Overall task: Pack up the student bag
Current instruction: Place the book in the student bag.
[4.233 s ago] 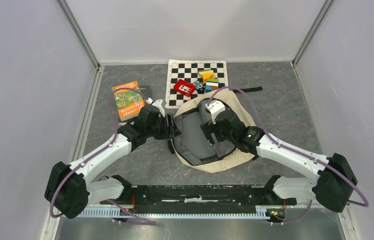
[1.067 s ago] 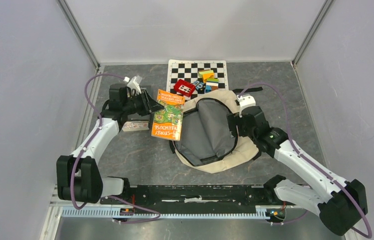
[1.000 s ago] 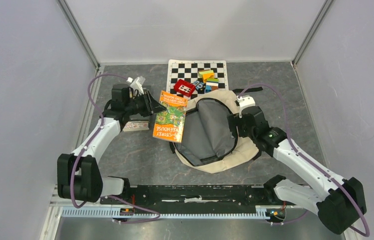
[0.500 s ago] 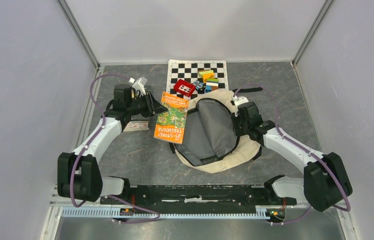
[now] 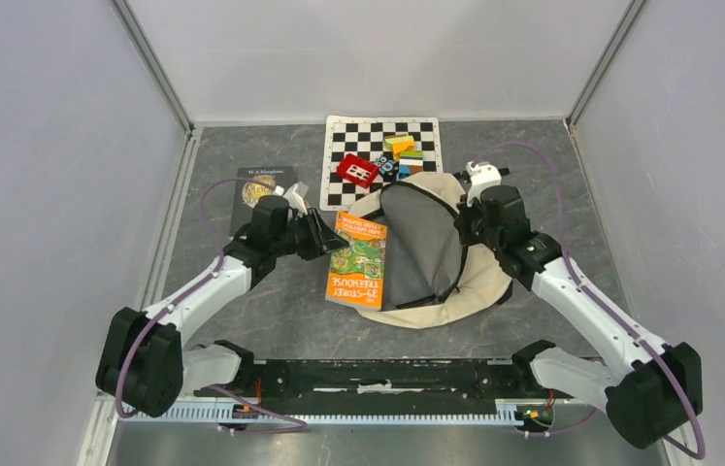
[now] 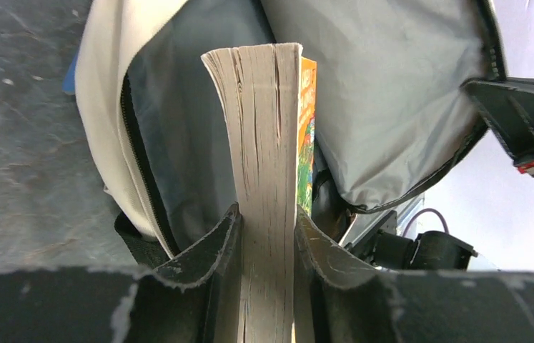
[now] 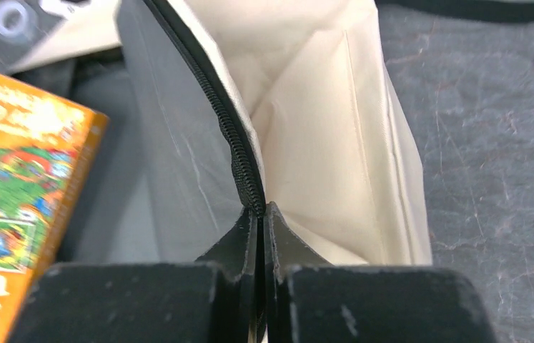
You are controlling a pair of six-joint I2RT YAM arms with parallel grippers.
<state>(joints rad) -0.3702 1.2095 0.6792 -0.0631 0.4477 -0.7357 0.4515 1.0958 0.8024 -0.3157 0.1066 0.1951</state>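
Observation:
The student bag (image 5: 479, 282), cream fabric with black zipper trim and grey lining (image 5: 421, 243), lies open in the middle of the table. My right gripper (image 5: 463, 225) is shut on the zippered edge (image 7: 239, 161) of the bag's flap and holds it raised. My left gripper (image 5: 324, 239) is shut on an orange illustrated paperback book (image 5: 356, 260). The book's far end reaches over the bag's left opening. In the left wrist view the book's page block (image 6: 264, 143) stands clamped between the fingers, with the grey lining (image 6: 385, 93) behind it.
A dark-covered book (image 5: 263, 184) lies at the back left. A chequered mat (image 5: 358, 141) at the back carries a red block (image 5: 357, 171) and several coloured blocks (image 5: 403, 150). A black strap (image 5: 494, 174) trails from the bag's far side.
My left arm has swung right and nearer, carrying the orange book to the bag's mouth and uncovering the dark book. My right gripper has shut on the flap's zipper edge and lifted it.

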